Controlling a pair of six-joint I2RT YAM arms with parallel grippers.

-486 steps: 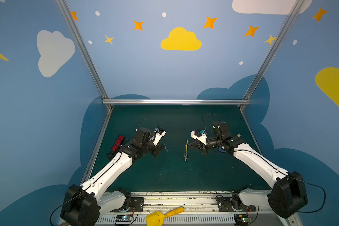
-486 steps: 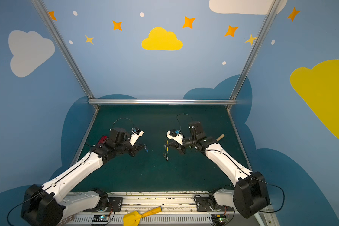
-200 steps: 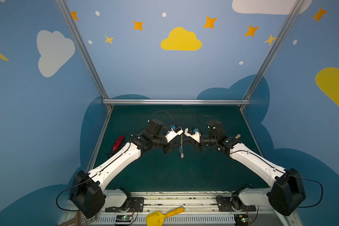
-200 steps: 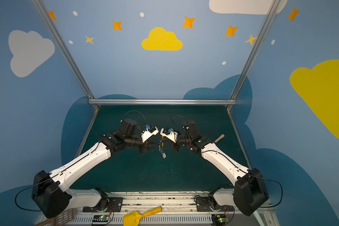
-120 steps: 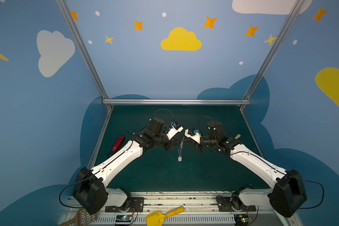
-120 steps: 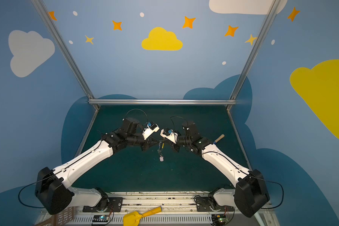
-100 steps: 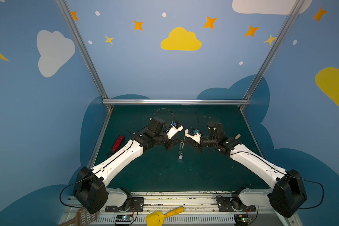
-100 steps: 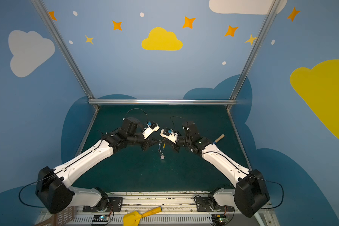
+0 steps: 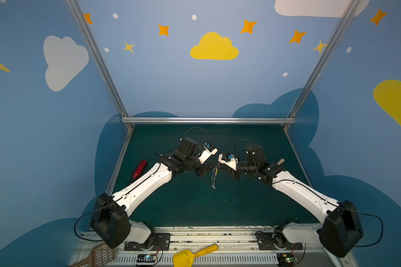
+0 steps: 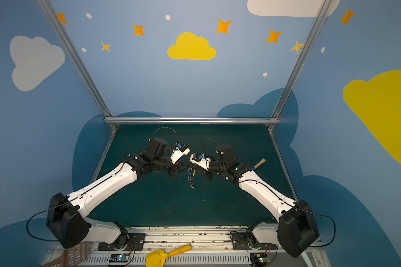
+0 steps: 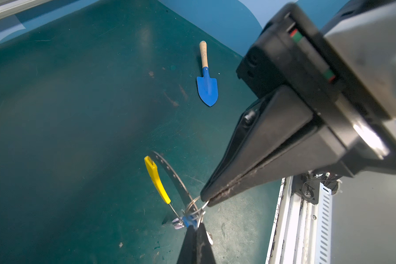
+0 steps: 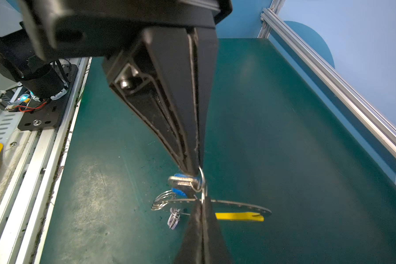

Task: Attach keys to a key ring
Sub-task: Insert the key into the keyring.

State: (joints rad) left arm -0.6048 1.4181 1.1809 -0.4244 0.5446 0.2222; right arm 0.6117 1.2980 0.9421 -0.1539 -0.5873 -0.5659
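Note:
Both arms meet above the middle of the green mat. The key ring (image 9: 215, 173) hangs between them, a dark-grey perforated hoop (image 11: 169, 170) with a yellow sleeve (image 11: 157, 180). My left gripper (image 11: 196, 228) is shut on the silver key with the blue tag (image 12: 183, 181). Facing it tip to tip, my right gripper (image 12: 201, 205) is shut where the hoop's band (image 12: 238, 205) crosses a small silver split ring (image 12: 201, 182). More split rings (image 12: 162, 201) and a small pale fob (image 12: 173, 219) dangle beside the tips.
A red gadget (image 9: 139, 168) lies at the mat's left edge. A blue trowel (image 11: 207, 86) with a wooden handle (image 9: 280, 161) lies at the right, behind the right arm. On the front rail lie a yellow scoop (image 9: 195, 253) and a brown spatula (image 9: 97, 255).
The left arm swung in from the left with the key and met the right gripper at the middle. Over the last half second both arms have hardly moved.

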